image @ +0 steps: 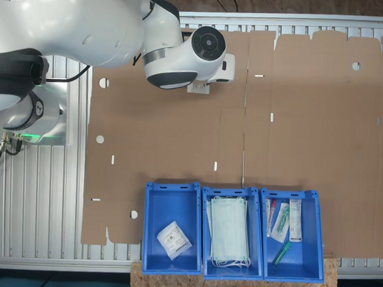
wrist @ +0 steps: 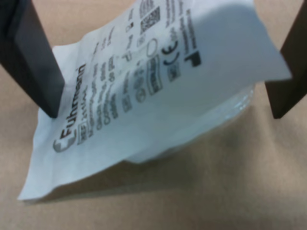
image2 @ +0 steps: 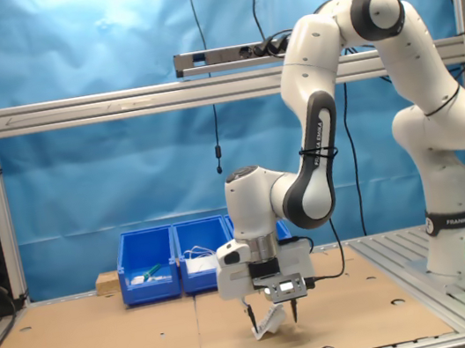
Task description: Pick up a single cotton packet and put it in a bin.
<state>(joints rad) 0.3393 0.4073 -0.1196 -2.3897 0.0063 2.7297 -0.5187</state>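
Note:
A white cotton packet [wrist: 158,96] with fine dark print sits tilted between my two dark fingers [wrist: 33,62], one edge raised and the lower edge on the brown cardboard. My gripper [wrist: 165,114] is open, its fingers standing at the packet's two sides. In the second exterior view the gripper [image2: 272,315] points down just above the cardboard with the packet [image2: 267,325] under it. In the first exterior view the arm's hand covers it, with a bit of the packet [image: 199,88] peeking out. The blue bin [image: 173,188] at the first exterior view's left holds another cotton packet [image: 174,238].
Beside that bin stand two like blue bins, one with pale green masks [image: 229,231], one with syringe packets [image: 286,224]. All three rest on a chipboard block [image: 236,285] at the cardboard sheet's [image: 294,122] edge. The robot base [image2: 460,252] stands on slatted aluminium.

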